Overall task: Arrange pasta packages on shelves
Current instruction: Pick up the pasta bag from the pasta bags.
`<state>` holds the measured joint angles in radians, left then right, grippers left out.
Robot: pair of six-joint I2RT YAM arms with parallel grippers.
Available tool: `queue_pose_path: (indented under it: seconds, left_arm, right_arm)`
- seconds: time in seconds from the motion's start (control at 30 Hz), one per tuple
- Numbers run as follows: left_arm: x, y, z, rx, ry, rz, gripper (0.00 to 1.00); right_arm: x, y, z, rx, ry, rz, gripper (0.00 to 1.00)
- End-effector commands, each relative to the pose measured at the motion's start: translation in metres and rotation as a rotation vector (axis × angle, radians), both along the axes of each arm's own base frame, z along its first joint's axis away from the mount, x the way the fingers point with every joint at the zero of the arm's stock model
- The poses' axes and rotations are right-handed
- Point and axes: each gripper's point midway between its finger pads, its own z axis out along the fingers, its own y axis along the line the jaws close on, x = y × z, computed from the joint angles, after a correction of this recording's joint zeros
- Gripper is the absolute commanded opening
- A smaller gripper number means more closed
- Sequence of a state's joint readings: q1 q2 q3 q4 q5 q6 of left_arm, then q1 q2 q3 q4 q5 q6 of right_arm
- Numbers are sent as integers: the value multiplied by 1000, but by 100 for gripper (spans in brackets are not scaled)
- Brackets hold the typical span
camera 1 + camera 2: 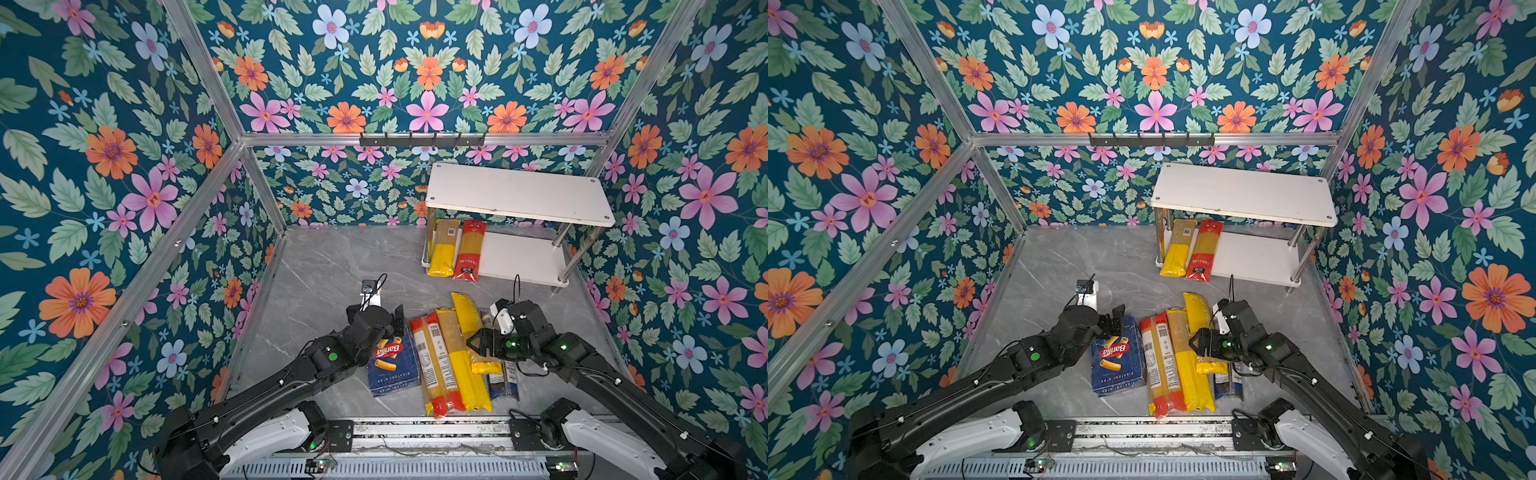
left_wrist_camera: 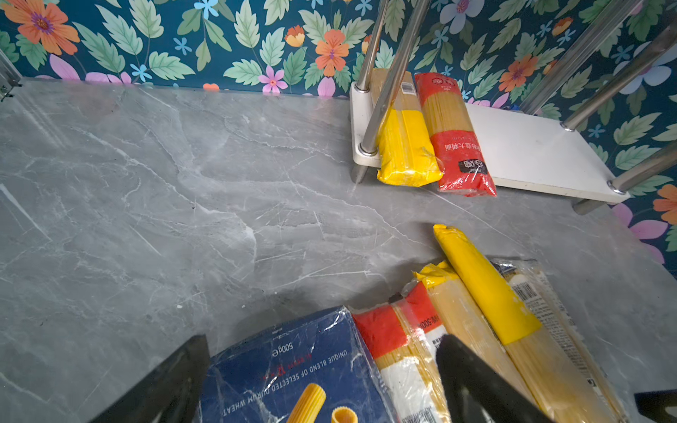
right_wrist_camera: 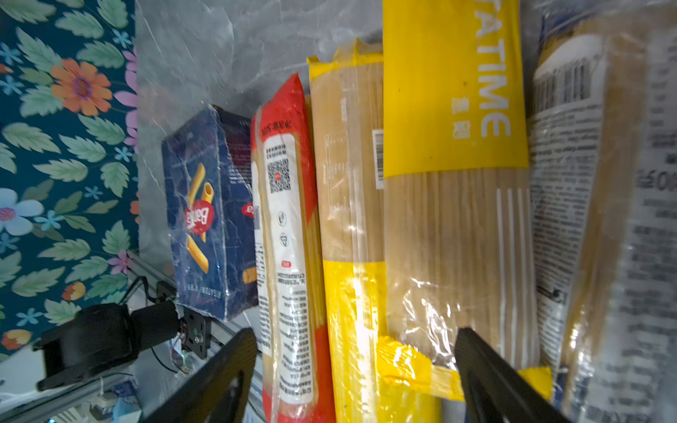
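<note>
Five pasta packages lie side by side on the grey table [image 1: 324,266], near my end: Barilla box [image 1: 388,365], red-ended bag [image 1: 434,365], yellow-ended bag [image 1: 457,365], slanted yellow bag [image 1: 471,320] lying across its neighbours, and dark pack [image 1: 505,380], partly under the right arm. Two more, shelved yellow bag [image 1: 443,253] and shelved red bag [image 1: 468,251], lie touching on the lower board [image 1: 519,257] of the shelves [image 1: 519,193], at its left end, tips overhanging the front edge. My left gripper [image 2: 322,337] is spread wide, with the box's far end well below its fingers [image 2: 165,384]; they don't touch it. My right gripper [image 3: 353,335] is wide too, low over the yellow bags, clamping nothing I can see.
</note>
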<state>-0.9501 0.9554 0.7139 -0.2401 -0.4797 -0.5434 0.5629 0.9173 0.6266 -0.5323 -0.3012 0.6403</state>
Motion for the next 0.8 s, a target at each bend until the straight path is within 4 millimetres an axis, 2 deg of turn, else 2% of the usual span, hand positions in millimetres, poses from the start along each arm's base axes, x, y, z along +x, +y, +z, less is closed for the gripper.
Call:
queue_pose_path:
  seconds: [0.0,0.13,0.33,0.43,0.77]
  left_arm:
    - [-1,2,-1,-18,7,11,100]
    - [-2,5,-6,-9,13,18,100]
    - [-1,7,-14,22,13,28,100]
    - [1,4,-17,30,15,22,100]
    - [6,-4,-22,60,11,5,100]
  right_arm:
    - [6,6,-6,-16,-14,-15,86]
    - [8,8,-17,-38,8,-13,86]
    - [13,-12,-28,-167,-1,-61,86]
    - [12,-16,-35,-205,21,-63,86]
    - [13,-19,-72,-305,145,-67,86]
